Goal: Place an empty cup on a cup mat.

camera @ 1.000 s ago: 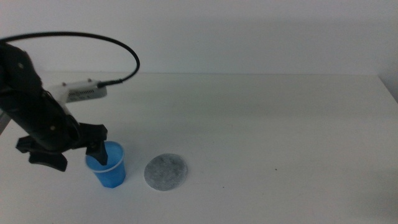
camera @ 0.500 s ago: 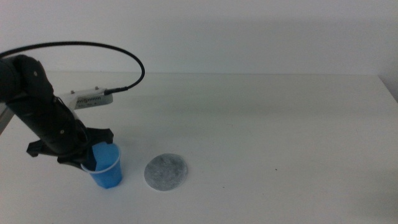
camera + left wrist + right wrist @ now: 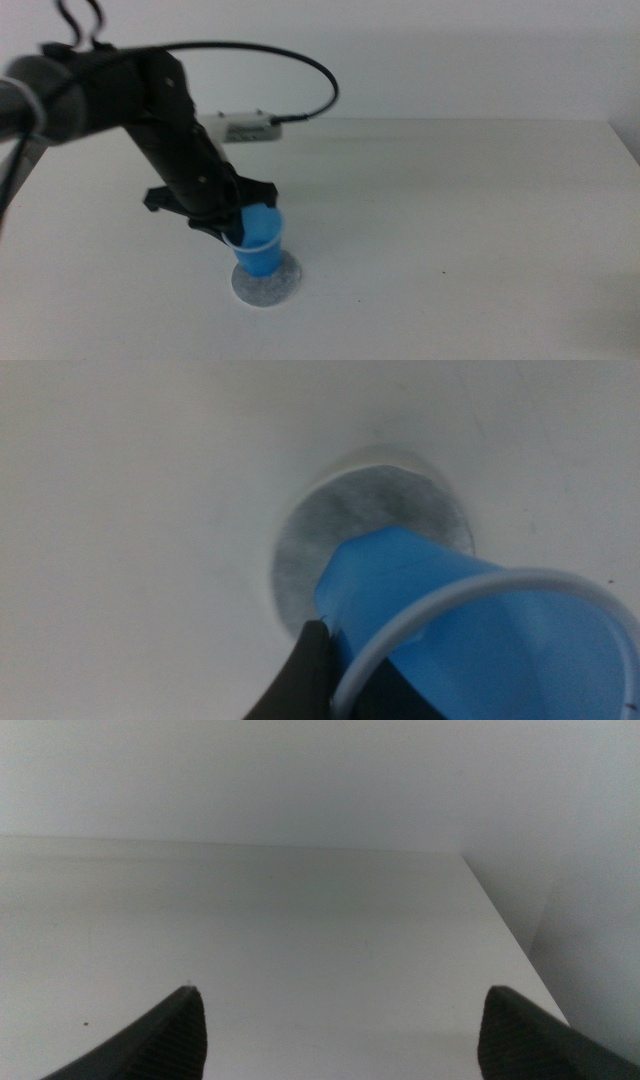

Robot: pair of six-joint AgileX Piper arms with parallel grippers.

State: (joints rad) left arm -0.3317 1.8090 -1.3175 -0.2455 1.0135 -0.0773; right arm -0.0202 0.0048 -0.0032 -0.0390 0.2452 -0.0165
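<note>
White table [image 3: 450, 200]; pale wall [image 3: 420, 50] behind; tiny dark speck [image 3: 444, 272]

The cup [image 3: 261, 241] sits over the cup mat [image 3: 283, 284], lower left of centre on the counter [image 3: 450, 200], with the left claw [image 3: 232, 232] at its left rim.

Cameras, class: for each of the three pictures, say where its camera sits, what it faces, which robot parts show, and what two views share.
Middle view: above the table, looking forward and down; shows the left arm, its left pincer holding the cup over the mat.
Left wrist view: on the left arm, looking down at the cup and mat; both dark jaws show.
Right wrist view: on the waiting right arm, facing bare table; right pincer open.
Middle and left wrist views share the cup and mat.
</note>
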